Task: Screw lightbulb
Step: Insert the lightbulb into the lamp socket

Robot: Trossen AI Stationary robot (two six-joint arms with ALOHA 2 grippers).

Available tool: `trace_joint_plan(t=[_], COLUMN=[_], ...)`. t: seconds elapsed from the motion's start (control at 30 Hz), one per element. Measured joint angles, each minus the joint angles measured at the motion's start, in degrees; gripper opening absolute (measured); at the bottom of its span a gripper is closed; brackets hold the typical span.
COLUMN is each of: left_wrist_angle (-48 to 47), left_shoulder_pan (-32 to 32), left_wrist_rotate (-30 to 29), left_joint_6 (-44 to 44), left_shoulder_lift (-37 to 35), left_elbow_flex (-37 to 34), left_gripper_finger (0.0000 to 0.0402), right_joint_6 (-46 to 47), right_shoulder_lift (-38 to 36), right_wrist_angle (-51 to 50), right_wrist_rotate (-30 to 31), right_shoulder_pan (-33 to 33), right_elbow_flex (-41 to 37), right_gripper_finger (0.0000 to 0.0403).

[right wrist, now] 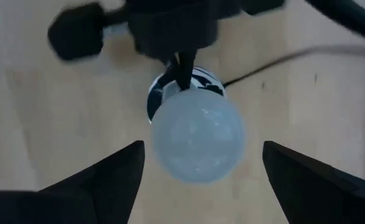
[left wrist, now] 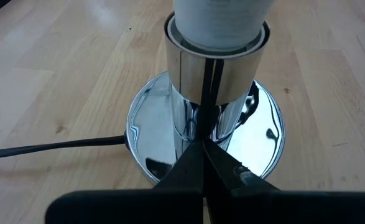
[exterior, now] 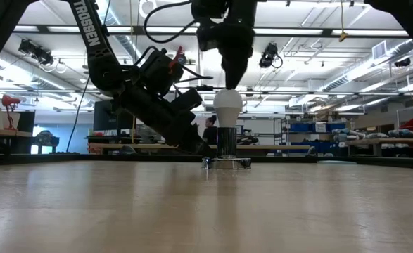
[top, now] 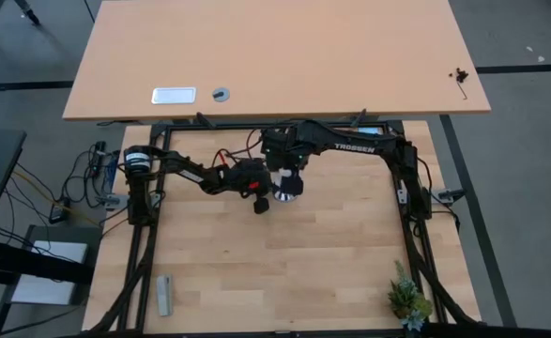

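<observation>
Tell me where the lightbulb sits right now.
In the low view the lightbulb stands upright in the chrome socket base at the table's middle, directly below the open right end effector, with the shut left end effector against the socket.

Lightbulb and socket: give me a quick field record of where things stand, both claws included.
lightbulb: upright, neck seated in the socket's collar
socket base: chrome, flat on the wooden table, black cord running off one side
right claw: directly above the bulb, fingers spread wide on either side, not touching it
left claw: shut, tips pressed against the socket's chrome stem, low beside the base
thread engagement: cannot tell
elsewhere: small plant at the table's near right corner
</observation>
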Motion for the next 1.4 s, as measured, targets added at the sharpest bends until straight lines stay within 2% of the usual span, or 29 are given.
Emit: trace_joint_plan(t=[0.13, 0.33, 0.43, 0.6, 0.77, 0.83, 1.07, 1.2, 1.4], left_wrist_angle=[0.0, 0.0, 0.0, 0.0, 0.0, 0.0, -0.1, -0.1, -0.1], left_shoulder_pan=[0.0, 0.0, 0.0, 0.0, 0.0, 0.0, 0.0, 0.0, 0.0], left_wrist_rotate=[0.0, 0.0, 0.0, 0.0, 0.0, 0.0, 0.1, 0.0, 0.0], left_joint_6=[0.0, 0.0, 0.0, 0.0, 0.0, 0.0, 0.0, 0.0, 0.0], left_shoulder_lift=[0.0, 0.0, 0.0, 0.0, 0.0, 0.0, 0.0, 0.0, 0.0], left_elbow_flex=[0.0, 0.0, 0.0, 0.0, 0.0, 0.0, 0.0, 0.0, 0.0], left_gripper_finger=[0.0000, 0.0000, 0.0000, 0.0000, 0.0000, 0.0000, 0.0000, 0.0000, 0.0000], right_joint_6=[-11.9, -13.1, -10.9, 1.3, 30.7, 33.7, 26.8, 19.5, -3.6], right_shoulder_lift=[0.0, -0.1, -0.3, -0.5, -0.5, -0.5, 0.2, 0.1, 0.0], right_wrist_angle=[1.9, 5.9, 6.6, 6.9, 5.4, 5.2, 2.6, 1.4, 1.0], right_wrist_rotate=[0.1, 0.1, 0.4, 0.9, 1.6, 1.5, -0.9, -0.8, -0.3], right_shoulder_pan=[0.0, 0.0, 0.0, 0.0, 0.0, 0.1, 0.6, 0.7, 0.8], right_elbow_flex=[-1.6, -4.6, -5.8, -6.4, -6.5, -6.5, -3.7, 0.4, 1.8], right_gripper_finger=[0.0326, 0.0309, 0.0295, 0.0271, 0.0269, 0.0277, 0.0320, 0.0337, 0.0344])
